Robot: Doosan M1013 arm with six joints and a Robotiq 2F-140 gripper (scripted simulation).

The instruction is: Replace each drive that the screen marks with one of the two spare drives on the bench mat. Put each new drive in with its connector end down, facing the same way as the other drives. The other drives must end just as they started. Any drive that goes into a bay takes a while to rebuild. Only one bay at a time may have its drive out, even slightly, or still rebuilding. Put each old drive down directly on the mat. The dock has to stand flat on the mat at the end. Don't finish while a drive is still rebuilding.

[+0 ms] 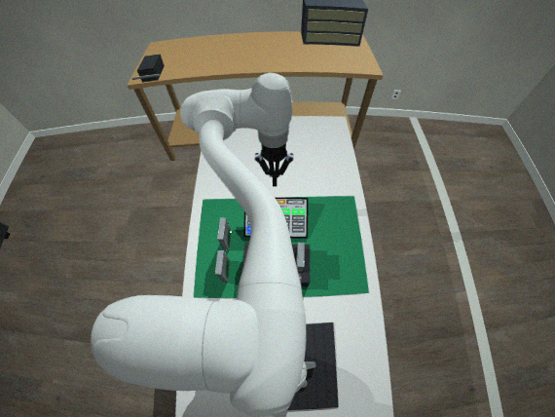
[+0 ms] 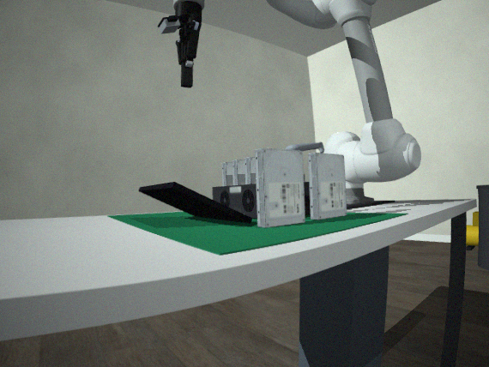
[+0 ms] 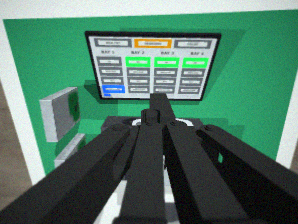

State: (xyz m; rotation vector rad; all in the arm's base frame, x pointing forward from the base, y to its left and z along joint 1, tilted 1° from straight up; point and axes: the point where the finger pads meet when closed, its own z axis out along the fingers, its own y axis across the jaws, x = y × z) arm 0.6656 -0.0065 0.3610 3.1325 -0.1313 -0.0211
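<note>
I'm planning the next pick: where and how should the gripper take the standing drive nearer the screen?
Probably by its upper part, from straight above, with fingers on its two broad faces. The drive stands upright on the mat, thin between those faces, its top edge exposed.

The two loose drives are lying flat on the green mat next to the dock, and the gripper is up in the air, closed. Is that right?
Not quite: the two loose drives are standing upright, as the exterior view shows. They are on the green mat next to the dock, and the gripper is up in the air, closed.
</note>
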